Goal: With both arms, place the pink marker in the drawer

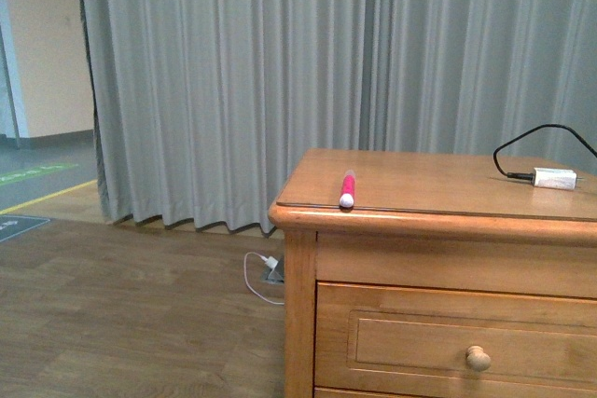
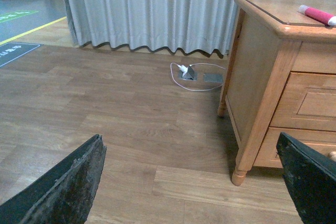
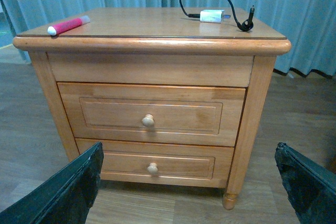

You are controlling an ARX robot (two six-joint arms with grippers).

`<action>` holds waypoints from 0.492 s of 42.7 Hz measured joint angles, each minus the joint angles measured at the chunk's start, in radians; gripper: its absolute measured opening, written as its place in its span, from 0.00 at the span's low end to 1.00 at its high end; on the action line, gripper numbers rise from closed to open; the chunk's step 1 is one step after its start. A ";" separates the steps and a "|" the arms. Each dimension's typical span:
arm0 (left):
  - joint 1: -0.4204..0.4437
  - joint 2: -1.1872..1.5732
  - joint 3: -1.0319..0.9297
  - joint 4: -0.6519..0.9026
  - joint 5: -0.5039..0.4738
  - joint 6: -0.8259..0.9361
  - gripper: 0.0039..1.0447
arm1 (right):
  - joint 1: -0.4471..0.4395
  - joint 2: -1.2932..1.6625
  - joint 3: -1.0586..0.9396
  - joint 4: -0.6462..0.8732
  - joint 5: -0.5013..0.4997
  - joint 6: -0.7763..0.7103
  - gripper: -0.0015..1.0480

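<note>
The pink marker (image 1: 347, 189) lies on the cabinet top near its front left corner, white cap toward the edge. It also shows in the left wrist view (image 2: 316, 14) and the right wrist view (image 3: 68, 25). The top drawer (image 3: 149, 114) is closed, with a round wooden knob (image 3: 148, 120); it also shows in the front view (image 1: 457, 342). My left gripper (image 2: 191, 182) is open and empty, low over the floor left of the cabinet. My right gripper (image 3: 189, 182) is open and empty, in front of the cabinet, well back from it. Neither arm shows in the front view.
A white adapter (image 1: 554, 177) with a black cable lies on the cabinet top at the back right. The lower drawer (image 3: 152, 163) is closed. A white cable and floor socket (image 2: 190, 72) lie on the wooden floor by the grey curtain (image 1: 280, 72).
</note>
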 joint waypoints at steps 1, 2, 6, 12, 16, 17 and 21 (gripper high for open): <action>0.000 0.000 0.000 0.000 0.000 0.000 0.94 | 0.000 0.000 0.000 0.000 0.000 0.000 0.92; 0.000 0.000 0.000 0.000 0.000 0.000 0.94 | 0.000 0.000 0.000 0.000 0.000 0.000 0.92; 0.000 0.000 0.000 0.000 0.000 0.000 0.94 | 0.000 0.000 0.000 0.000 0.000 0.000 0.92; 0.000 0.000 0.000 0.000 0.000 0.000 0.94 | 0.000 0.000 0.000 0.000 0.000 0.000 0.92; 0.000 0.000 0.000 0.000 0.000 0.000 0.94 | 0.000 0.000 0.000 0.000 0.000 0.000 0.92; 0.000 0.000 0.000 0.000 0.000 0.000 0.94 | 0.000 0.000 0.000 0.000 0.000 0.000 0.92; 0.000 0.000 0.000 0.000 0.000 0.000 0.94 | 0.000 0.000 0.000 0.000 0.000 0.000 0.92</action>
